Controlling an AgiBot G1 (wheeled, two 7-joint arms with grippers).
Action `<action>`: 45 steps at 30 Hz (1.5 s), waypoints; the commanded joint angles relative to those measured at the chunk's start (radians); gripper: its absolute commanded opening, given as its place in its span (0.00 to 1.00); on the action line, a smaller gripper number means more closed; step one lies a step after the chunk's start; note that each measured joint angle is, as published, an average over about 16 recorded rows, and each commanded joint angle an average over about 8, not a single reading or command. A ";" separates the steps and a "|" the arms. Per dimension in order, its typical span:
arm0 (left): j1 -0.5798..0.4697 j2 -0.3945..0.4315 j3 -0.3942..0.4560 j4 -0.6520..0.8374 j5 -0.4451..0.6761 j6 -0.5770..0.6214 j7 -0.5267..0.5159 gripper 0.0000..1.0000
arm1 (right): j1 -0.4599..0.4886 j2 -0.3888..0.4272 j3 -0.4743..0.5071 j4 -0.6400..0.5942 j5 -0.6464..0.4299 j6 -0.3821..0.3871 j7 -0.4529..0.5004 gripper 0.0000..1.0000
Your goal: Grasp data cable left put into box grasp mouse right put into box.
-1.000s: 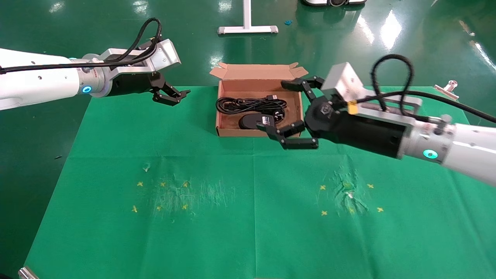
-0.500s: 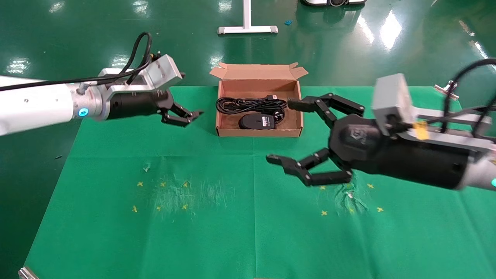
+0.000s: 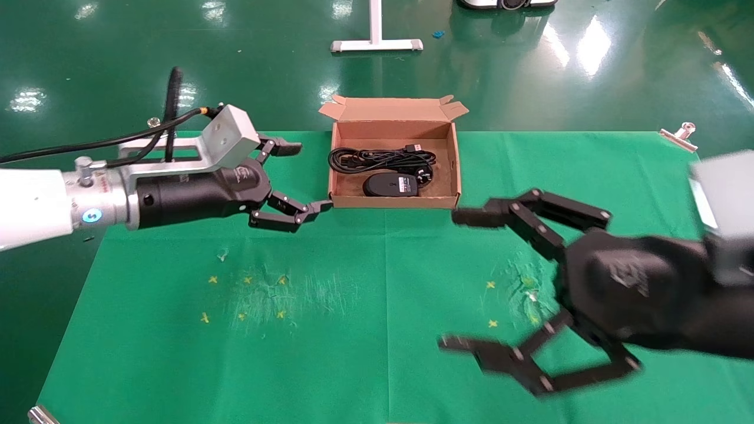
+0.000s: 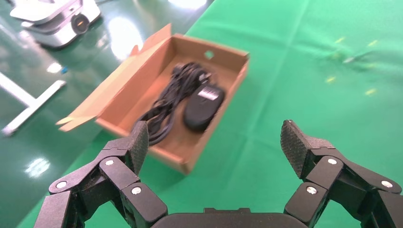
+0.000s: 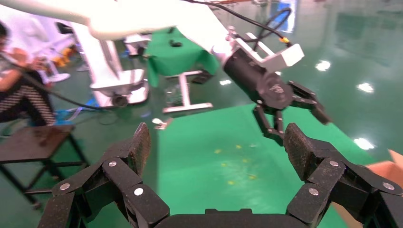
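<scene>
The brown cardboard box (image 3: 393, 202) stands at the back middle of the green cloth, flaps open. Inside it the black data cable (image 3: 377, 158) lies coiled along the far side, and the black mouse (image 3: 386, 185) rests in front of it, label up. My left gripper (image 3: 312, 176) hovers open and empty just left of the box's front left corner. In its wrist view the box (image 4: 234, 80), cable (image 4: 171, 95) and mouse (image 4: 202, 102) lie ahead of the left gripper (image 4: 214, 137). My right gripper (image 3: 450, 280) is open and empty, high above the cloth near the front right.
A silver clip (image 3: 677, 134) sits on the table's back right edge. Yellow cross marks (image 3: 247, 294) and scuffed patches (image 3: 530, 294) dot the cloth. A white stand (image 3: 377, 42) is on the floor behind. The right wrist view shows the left gripper (image 5: 290, 109) across the cloth.
My right gripper pulled back from the box towards the near right, staying open, leaving the mouse inside. My left gripper swung in to the box's front left corner and stayed wide open.
</scene>
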 commanded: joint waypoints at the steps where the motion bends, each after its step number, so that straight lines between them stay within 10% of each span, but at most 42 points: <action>1: 0.023 -0.015 -0.025 -0.020 -0.029 0.026 -0.003 1.00 | -0.009 0.018 0.006 0.012 0.024 -0.022 0.009 1.00; 33: 0.378 -0.237 -0.409 -0.319 -0.468 0.424 -0.048 1.00 | -0.009 0.021 0.004 0.013 0.029 -0.024 0.008 1.00; 45: 0.399 -0.250 -0.432 -0.337 -0.495 0.447 -0.051 1.00 | -0.010 0.021 0.004 0.013 0.030 -0.025 0.008 1.00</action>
